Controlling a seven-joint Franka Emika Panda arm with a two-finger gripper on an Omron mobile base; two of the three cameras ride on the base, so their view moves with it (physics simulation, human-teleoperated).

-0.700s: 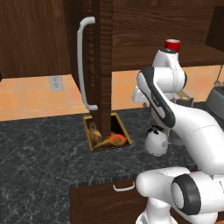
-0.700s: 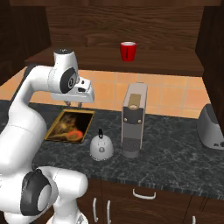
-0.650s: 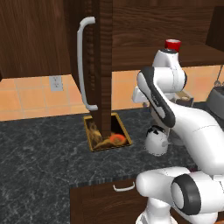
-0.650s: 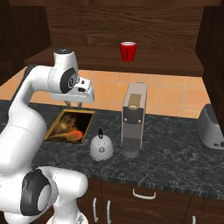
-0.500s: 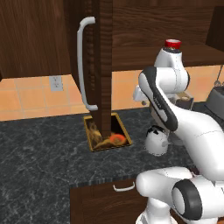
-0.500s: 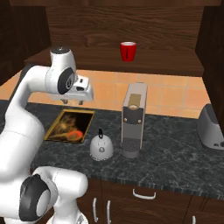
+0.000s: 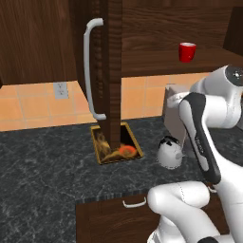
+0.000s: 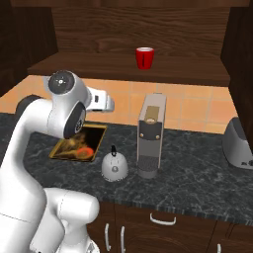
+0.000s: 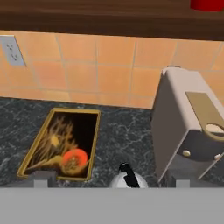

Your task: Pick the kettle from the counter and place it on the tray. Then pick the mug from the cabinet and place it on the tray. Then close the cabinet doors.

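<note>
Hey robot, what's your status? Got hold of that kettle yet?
Gripper open, empty, above the kettle. Kettle on the counter between tray and coffee machine. Mug in the cabinet, doors open. Coffee machine stands close beside the kettle.

From my hand camera the mug (image 9: 206, 4) is cut by the top edge; in the left base view an open cabinet door (image 7: 113, 71) hides part of the tray (image 7: 100, 151).

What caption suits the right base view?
Kettle sits on the counter between tray and coffee machine; mug waits on the shelf.
</note>
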